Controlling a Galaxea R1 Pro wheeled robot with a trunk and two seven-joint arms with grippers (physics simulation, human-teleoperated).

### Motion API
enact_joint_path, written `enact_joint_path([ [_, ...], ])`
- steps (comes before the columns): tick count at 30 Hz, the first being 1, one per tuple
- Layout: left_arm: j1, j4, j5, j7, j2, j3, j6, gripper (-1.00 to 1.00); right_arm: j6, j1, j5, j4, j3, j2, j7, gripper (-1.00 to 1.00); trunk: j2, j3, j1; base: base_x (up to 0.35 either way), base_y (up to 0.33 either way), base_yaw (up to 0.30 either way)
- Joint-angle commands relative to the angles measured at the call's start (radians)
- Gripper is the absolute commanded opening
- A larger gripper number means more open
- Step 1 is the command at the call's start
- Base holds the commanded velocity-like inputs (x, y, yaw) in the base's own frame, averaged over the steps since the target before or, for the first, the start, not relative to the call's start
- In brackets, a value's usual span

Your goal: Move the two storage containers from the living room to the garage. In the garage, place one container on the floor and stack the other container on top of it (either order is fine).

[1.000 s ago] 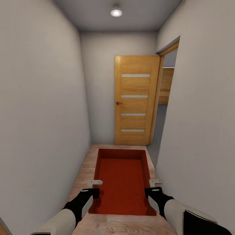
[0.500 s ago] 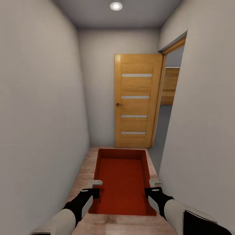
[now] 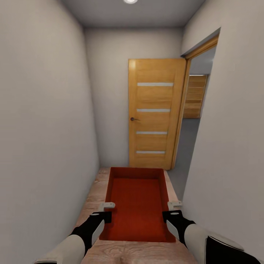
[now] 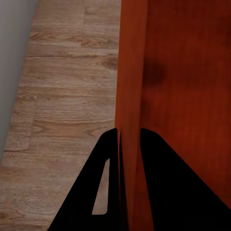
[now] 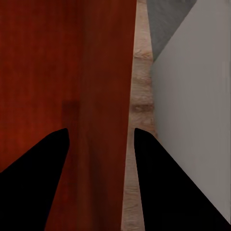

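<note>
one bin (image 3: pixel 137 205) at lower centre, carried over plank floor (image 3: pixel 96 196) (narrow hallway), left gripper (image 3: pixel 106 211) clamped on its left wall, right gripper (image 3: pixel 173 210) straddling its right wall, grip unclear. wooden door (image 3: pixel 154 113) at mid-frame.

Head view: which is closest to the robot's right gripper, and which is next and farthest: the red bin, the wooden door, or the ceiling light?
1. The storage container: closest, its right wall is in the right gripper.
2. The wooden door: ahead at the hallway's end, swung open beside the doorway.
3. The ceiling light: farthest, up on the ceiling at the picture's top edge.
</note>
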State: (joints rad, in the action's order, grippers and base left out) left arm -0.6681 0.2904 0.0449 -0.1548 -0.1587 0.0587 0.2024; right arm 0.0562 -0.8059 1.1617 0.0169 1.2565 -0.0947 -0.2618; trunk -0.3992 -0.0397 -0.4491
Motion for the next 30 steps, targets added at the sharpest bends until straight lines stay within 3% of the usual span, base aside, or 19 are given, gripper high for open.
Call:
enact_joint_path([
  [1,0.001,-0.011,0.002,-0.002,0.009,-0.004,0.005,-1.00,-0.015,-0.001,-0.007,0.000,-0.026,0.006,-0.002,-1.00,-0.001,0.000,-0.001,0.323,0.000,0.000],
  [30,0.001,-0.011,0.002,-0.002,0.008,-0.005,0.005,-1.00,-0.015,-0.001,-0.007,0.000,-0.026,0.006,-0.002,-1.00,-0.001,0.000,-0.001,0.323,0.000,0.000],
])
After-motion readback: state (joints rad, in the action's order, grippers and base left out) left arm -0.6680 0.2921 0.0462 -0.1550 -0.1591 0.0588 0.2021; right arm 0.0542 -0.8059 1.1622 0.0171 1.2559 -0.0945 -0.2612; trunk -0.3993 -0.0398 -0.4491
